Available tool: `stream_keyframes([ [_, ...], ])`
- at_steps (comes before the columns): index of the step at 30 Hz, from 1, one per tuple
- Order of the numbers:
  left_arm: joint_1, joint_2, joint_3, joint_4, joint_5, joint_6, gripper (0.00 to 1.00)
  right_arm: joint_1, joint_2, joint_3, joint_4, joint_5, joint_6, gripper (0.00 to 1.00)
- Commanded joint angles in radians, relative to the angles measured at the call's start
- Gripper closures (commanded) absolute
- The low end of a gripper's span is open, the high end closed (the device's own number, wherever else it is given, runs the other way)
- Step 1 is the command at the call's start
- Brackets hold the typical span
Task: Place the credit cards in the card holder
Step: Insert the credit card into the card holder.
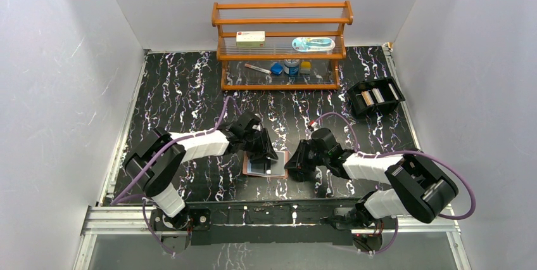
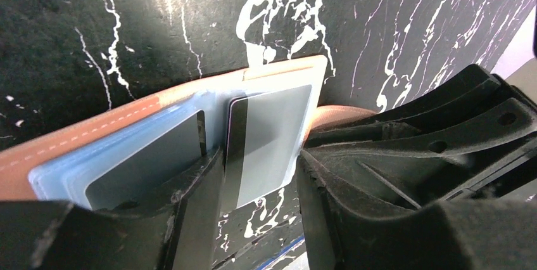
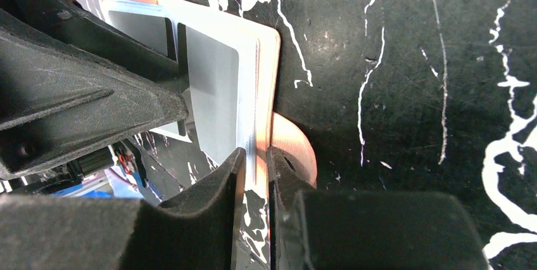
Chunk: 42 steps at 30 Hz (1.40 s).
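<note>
Left pincer (image 2: pixel 259 168) opens over a credit card (image 2: pixel 273 124); push it straight ahead into the sleeve (image 2: pixel 177 108) while right pincer (image 3: pixel 256 162) clamps the card holder (image 3: pixel 271 54).

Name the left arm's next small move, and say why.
Probably slide the credit card a little deeper into the card holder. The left gripper is opening over the card, and part of it appears to stick out past the holder's near edge. The right gripper pinches the holder's edge, which should steady it for the push.
</note>
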Motion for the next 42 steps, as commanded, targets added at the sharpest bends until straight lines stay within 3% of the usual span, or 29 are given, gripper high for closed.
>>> stream_keyframes([
  [1,-0.043,0.008,0.054,0.085,0.052,-0.053,0.56,0.006,-0.024,-0.04,0.088,-0.001,0.03,0.74],
  [6,-0.061,0.008,0.067,0.143,0.078,-0.081,0.53,0.006,-0.063,-0.05,0.086,0.017,0.048,0.75],
  [13,-0.068,0.001,0.081,0.099,0.063,-0.1,0.53,0.006,-0.046,-0.026,0.069,0.048,0.023,0.76],
  [27,-0.048,-0.024,0.222,-0.312,-0.127,0.019,0.47,0.005,-0.029,0.064,-0.036,0.087,-0.088,0.76],
  [42,-0.004,0.007,0.251,-0.436,-0.137,0.042,0.44,0.005,-0.045,0.08,-0.049,0.055,-0.143,0.75],
])
